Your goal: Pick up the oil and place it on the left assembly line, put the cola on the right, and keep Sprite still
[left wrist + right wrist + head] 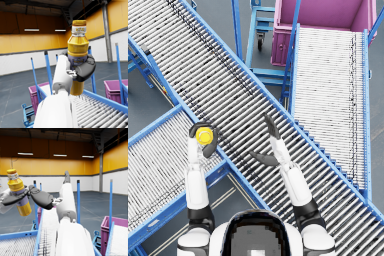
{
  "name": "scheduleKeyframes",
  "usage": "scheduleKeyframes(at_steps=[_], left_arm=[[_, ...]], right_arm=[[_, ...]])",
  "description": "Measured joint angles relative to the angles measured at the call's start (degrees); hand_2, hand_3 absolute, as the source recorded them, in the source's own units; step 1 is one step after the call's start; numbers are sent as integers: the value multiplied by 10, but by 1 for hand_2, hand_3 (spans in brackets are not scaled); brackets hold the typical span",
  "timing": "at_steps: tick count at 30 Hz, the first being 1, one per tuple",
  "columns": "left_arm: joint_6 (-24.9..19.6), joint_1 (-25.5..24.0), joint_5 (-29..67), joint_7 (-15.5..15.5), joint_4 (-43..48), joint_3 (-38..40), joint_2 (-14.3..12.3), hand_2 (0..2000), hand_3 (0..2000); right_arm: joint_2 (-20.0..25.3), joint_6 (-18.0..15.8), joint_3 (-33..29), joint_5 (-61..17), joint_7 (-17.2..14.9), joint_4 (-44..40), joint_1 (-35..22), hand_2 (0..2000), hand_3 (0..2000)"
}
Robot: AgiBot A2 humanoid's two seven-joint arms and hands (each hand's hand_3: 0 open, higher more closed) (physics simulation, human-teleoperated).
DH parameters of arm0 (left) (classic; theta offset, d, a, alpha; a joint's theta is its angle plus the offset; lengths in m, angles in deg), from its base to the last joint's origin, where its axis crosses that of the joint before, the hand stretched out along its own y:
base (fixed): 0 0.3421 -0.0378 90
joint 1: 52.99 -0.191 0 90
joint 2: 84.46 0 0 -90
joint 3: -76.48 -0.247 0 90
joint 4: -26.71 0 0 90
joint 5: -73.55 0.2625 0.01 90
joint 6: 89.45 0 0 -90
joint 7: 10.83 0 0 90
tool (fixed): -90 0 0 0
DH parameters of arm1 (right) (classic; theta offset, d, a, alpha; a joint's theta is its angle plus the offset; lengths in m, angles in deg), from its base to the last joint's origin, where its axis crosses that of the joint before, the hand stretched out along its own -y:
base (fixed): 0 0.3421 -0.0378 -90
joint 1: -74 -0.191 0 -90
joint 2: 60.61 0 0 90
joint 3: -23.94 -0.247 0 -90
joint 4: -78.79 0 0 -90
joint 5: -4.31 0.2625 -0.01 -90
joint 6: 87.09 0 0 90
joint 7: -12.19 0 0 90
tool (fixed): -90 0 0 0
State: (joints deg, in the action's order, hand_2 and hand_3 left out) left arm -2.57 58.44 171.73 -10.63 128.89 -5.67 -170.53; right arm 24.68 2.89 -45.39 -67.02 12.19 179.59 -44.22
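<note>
Where the two white arms reach out, the left hand (212, 148) is at 9 o'clock from the right hand (274, 148). The left hand's fingers (86, 68) are wrapped tight round the middle of the oil (78, 45), a yellow bottle with a yellow cap. The bottle stands upright, cap up, held in the air above the rollers. In the head view it hangs over the blue rail where the left line (158, 165) meets the long middle line (228, 85).

The right hand holds nothing. Its fingers (272, 126) are spread wide apart above the middle line. Some point to 12 o'clock and the thumb sticks out to 9 o'clock. The two hands are near each other but do not touch.

Farther off, at 1 o'clock, the right line (328, 75) runs away from the robot. At its far end sits a pink bin (279, 47).
</note>
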Motion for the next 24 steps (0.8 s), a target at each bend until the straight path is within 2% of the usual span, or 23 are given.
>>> scheduleKeyframes(at_steps=[5,11,12,13,16,17,20,24], left_arm=[[1,-43,0,0,-6,111,-25,2000,2000],[0,-55,0,0,-9,140,-34,2000,2000],[0,-56,0,0,-9,141,-34,639,1673],[10,-55,0,0,-8,142,-34,0,1347],[22,-54,0,-1,-7,143,-34,0,367],[16,-55,0,-2,-50,205,-36,0,40],[26,-55,0,-2,-118,333,-27,0,0],[30,-42,-1,-2,-86,394,11,0,0]], right_arm=[[2,0,-14,0,0,9,8,0,0],[8,0,-29,0,0,5,11,0,0],[9,0,-31,0,0,5,11,0,0],[11,0,-31,0,0,3,10,0,0],[15,0,-33,0,0,1,9,0,0],[17,0,-34,0,0,1,9,0,0],[20,0,-37,0,0,0,8,0,0],[25,0,-44,0,0,5,8,0,0]])
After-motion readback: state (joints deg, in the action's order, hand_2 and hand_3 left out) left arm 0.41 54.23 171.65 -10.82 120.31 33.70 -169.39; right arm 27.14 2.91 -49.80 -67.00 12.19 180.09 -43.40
